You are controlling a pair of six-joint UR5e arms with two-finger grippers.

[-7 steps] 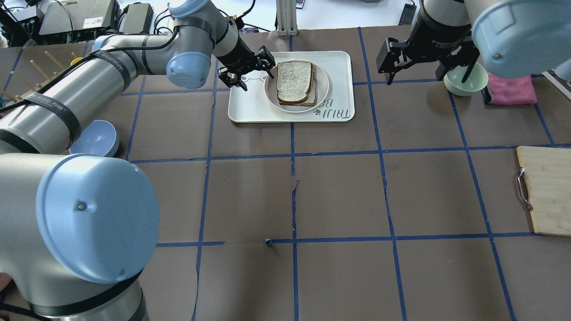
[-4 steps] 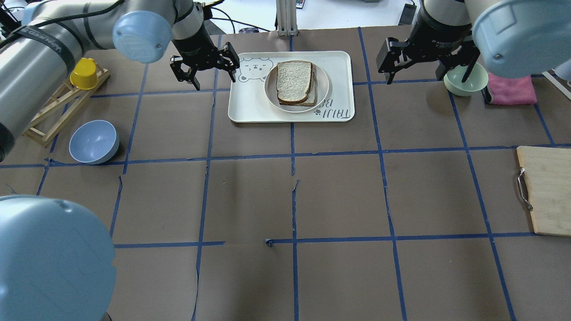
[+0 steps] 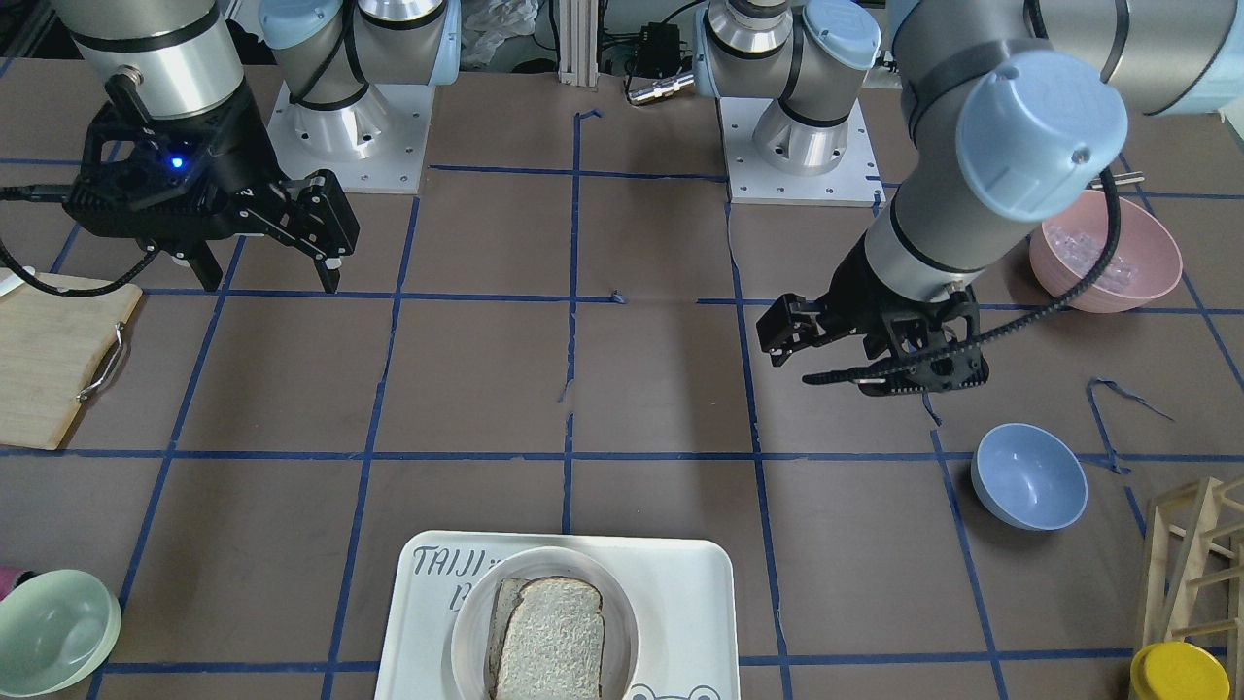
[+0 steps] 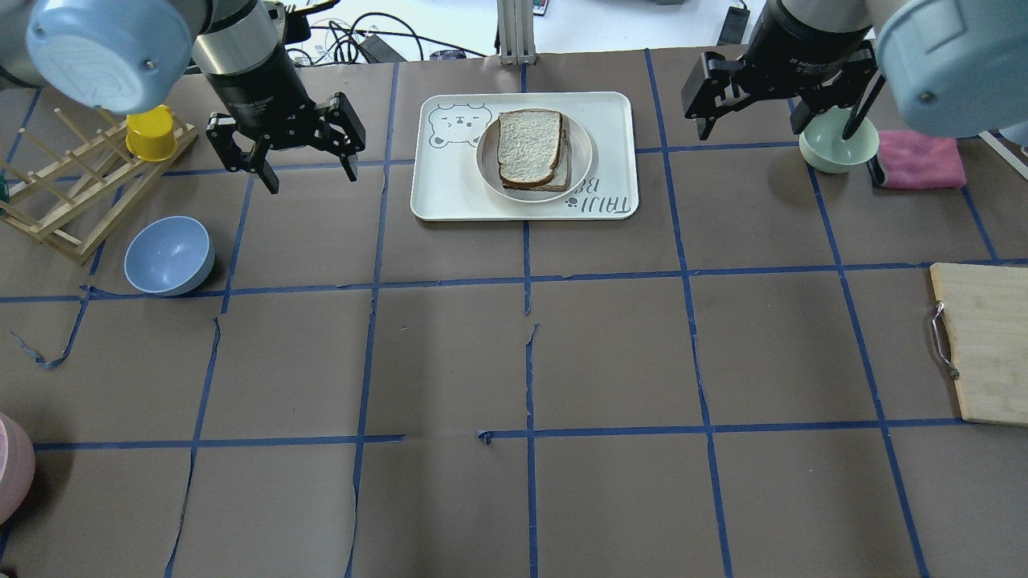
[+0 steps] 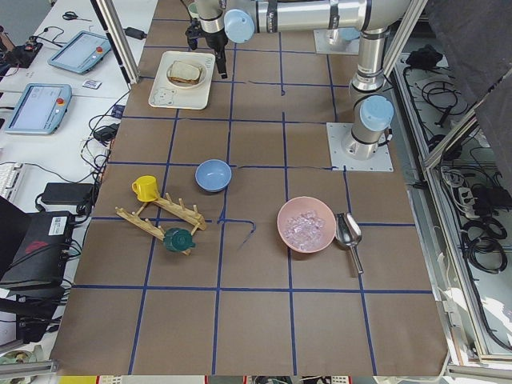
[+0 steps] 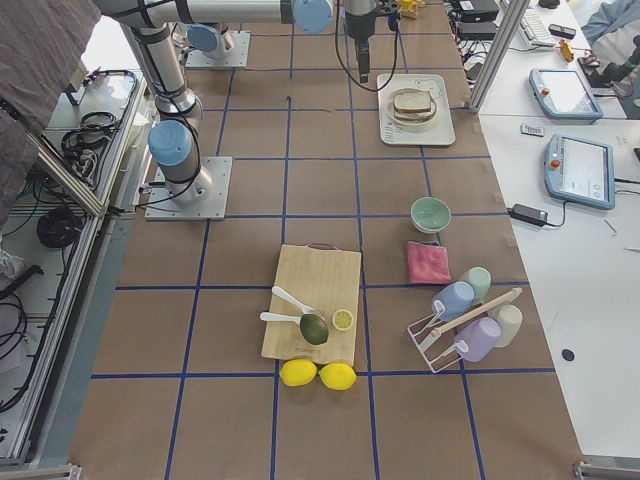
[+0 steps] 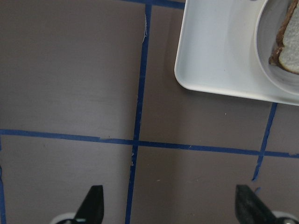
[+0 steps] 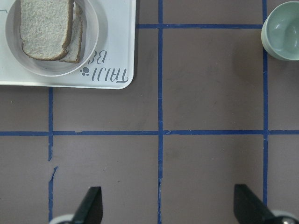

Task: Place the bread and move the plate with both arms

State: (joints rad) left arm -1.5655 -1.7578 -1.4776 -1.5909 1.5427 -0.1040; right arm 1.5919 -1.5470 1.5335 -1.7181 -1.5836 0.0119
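The bread [image 4: 528, 146] is a pale slice with a dark crust. It lies on top of another slice on the round off-white plate [image 4: 583, 157], which stands on the white tray [image 4: 450, 197]. They also show in the front view: bread [image 3: 550, 642], plate [image 3: 470, 622]. My left gripper [image 4: 312, 181] is open and empty, above the table to the left of the tray; its wrist view shows the tray corner [image 7: 215, 56] and the bread's edge [image 7: 289, 46]. My right gripper [image 4: 775, 135] is open and empty, to the right of the tray; its wrist view shows the bread [image 8: 46, 28].
A pale green bowl [image 4: 837, 151] and a pink cloth [image 4: 919, 160] sit right of my right gripper. A blue bowl [image 4: 169, 255], a wooden rack [image 4: 64, 197] and a yellow cup [image 4: 150, 132] are at the left. A cutting board [image 4: 984, 345] lies at the right edge, a pink bowl [image 3: 1103, 253] near the left base.
My left arm has swung away from the plate's left side to the left, and its open gripper now hangs over bare table. My right gripper has hardly moved.
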